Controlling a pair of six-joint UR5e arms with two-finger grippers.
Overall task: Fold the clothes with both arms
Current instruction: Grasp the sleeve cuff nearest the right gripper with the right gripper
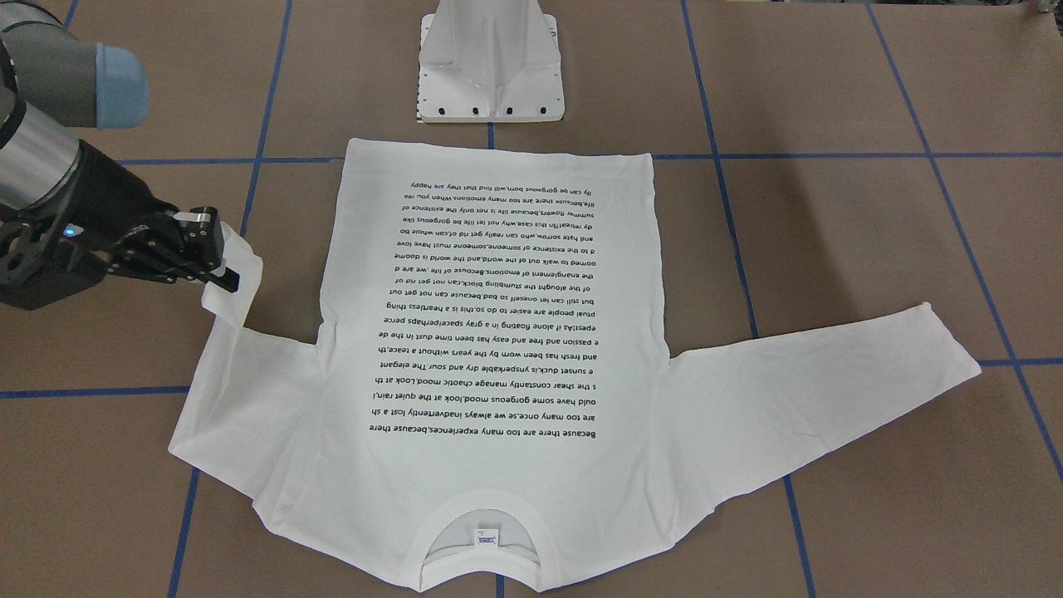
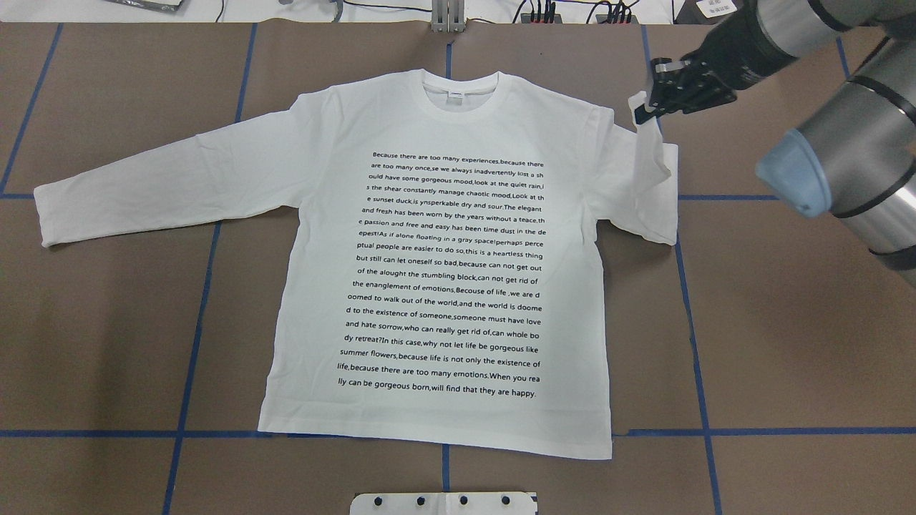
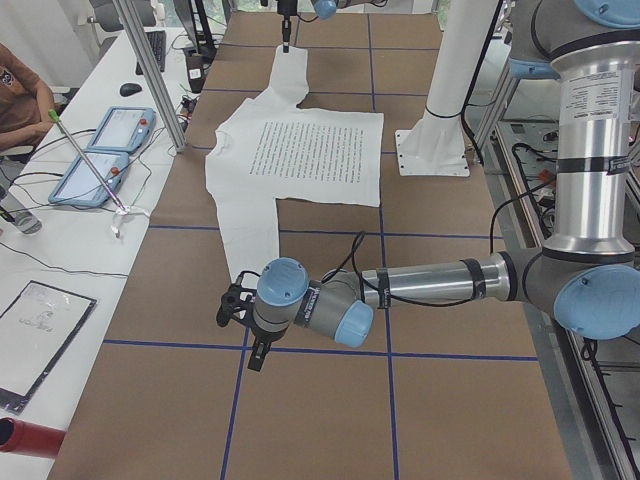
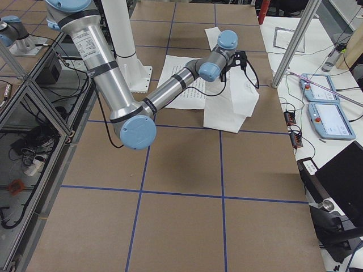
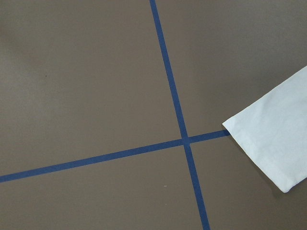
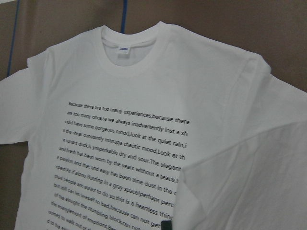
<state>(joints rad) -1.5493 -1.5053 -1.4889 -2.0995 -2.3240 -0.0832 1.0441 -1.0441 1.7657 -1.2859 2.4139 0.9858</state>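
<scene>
Since hem sits nearest robot base, I read shirt (image 2: 444,286) as laid flat on table (image 2: 107,322), print up, ready for folding. Left gripper (image 3: 247,338) hangs over bare table just beyond left cuff (image 5: 276,143), likely staged to take it; side view alone, so cannot tell if open. Farther out, right gripper (image 2: 646,107) is clamped on cuff of right sleeve (image 2: 647,186), raised so sleeve can swing inward. Collar (image 2: 465,93) farthest.

The T-shirt (image 2: 436,286) lies flat on the table (image 2: 787,357), hem toward the pedestal (image 2: 444,504), collar on the far side. One sleeve stretches to the robot's left, cuff near the left gripper (image 3: 255,352); the other folds up beside the shoulder, its end pinched in the right gripper (image 2: 646,104).
</scene>
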